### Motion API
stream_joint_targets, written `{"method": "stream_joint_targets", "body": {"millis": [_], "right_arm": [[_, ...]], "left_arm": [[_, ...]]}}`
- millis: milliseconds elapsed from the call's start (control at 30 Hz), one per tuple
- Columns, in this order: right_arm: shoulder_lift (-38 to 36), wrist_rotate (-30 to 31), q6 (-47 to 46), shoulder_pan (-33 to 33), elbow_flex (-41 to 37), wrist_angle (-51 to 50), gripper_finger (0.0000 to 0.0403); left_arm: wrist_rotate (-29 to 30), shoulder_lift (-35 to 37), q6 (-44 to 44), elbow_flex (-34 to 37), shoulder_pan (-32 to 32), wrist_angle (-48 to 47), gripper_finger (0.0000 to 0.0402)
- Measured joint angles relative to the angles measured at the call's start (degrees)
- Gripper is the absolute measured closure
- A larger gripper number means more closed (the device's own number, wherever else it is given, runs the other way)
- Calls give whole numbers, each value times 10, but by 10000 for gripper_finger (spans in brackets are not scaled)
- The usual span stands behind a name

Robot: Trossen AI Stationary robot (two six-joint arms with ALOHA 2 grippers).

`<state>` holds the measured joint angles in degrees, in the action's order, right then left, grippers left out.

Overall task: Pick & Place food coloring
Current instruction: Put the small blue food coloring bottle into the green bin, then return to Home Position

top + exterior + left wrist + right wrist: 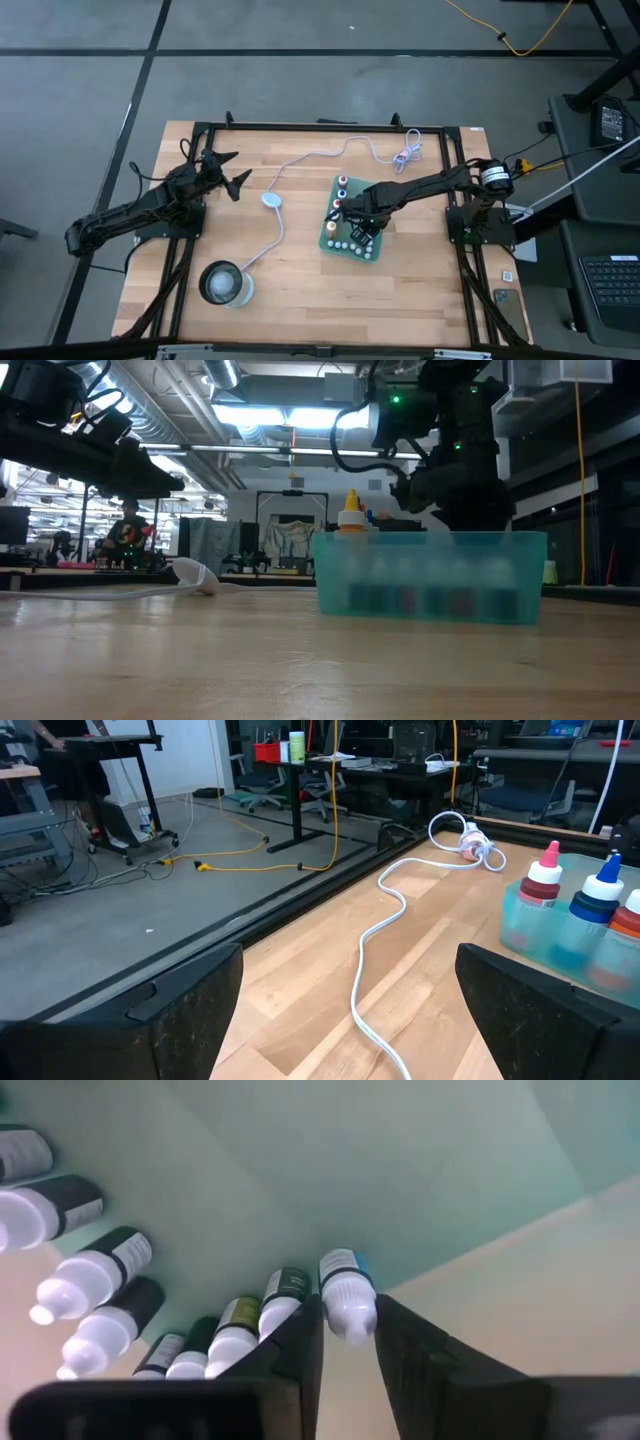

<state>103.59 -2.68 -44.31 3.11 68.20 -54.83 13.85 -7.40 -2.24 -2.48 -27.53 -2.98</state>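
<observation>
Right gripper reaching into the bin
Its fingers are flanking a white-capped bottle, nearly closed on it; more bottles are standing beside it. Left gripper is waiting released.

Arms: two, dark, near black, built of slim jointed links on black bases at the table's two sides.
Left gripper: two dark pointed fingers; in the left wrist view they are broad matt black plates with a faintly speckled, scuffed surface.
Right gripper: two dark flat fingers with squared edges and a dull charcoal finish.
Right arm base: a round silver-and-black motor housing, with yellow and black cables beside it.
Right arm, low view: bulky black housings with small green lights and looping black cables.
Left arm, low view: a dark silhouette.
</observation>
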Motion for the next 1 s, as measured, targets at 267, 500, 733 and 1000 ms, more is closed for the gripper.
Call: {"method": "stream_joint_targets", "body": {"millis": [267, 500, 733, 1000], "right_arm": [[0, -5, -1, 0, 0, -2, 288], [0, -4, -2, 0, 12, -8, 285], [-2, 0, -2, 0, 52, -40, 285], [-12, 11, -2, 0, 106, -56, 240]], "left_arm": [[0, 0, 0, 0, 0, 0, 41], [0, 0, 0, 0, 0, 0, 41], [0, 0, 0, 0, 0, 0, 41], [0, 0, 0, 0, 0, 0, 41]]}}
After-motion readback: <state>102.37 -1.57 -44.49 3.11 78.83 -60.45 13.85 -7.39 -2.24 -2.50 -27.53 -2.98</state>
